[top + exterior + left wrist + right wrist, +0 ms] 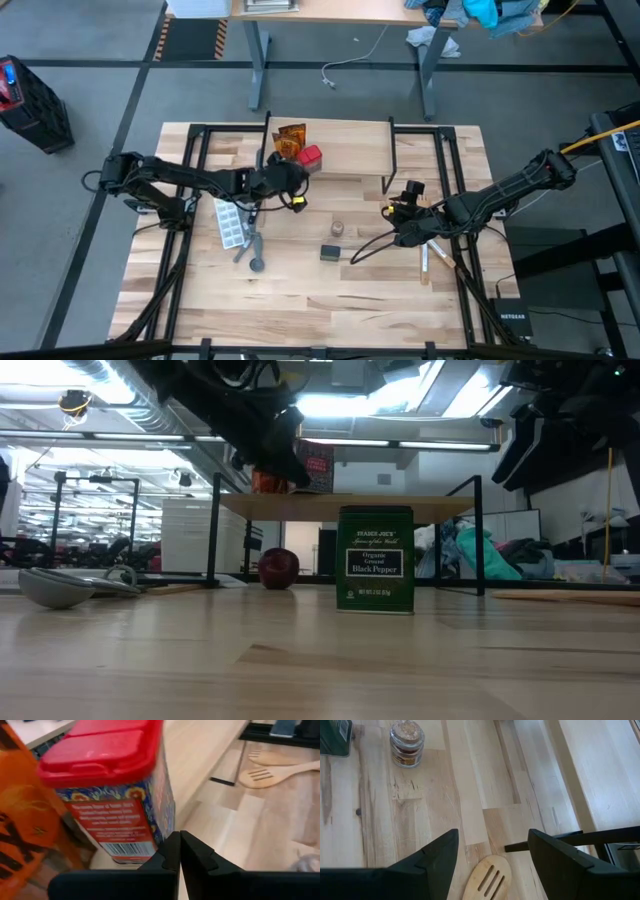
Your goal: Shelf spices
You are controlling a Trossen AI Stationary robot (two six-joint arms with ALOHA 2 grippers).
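Left tool closed and empty, just in front of red box, which stands on shelf beside orange packets. Right tool open over table. Dark grey box and small jar on table.

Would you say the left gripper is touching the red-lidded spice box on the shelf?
Apart. In the left wrist view the left gripper has its fingers shut together on nothing, with the red-lidded spice box standing free just beyond their tips on the shelf.
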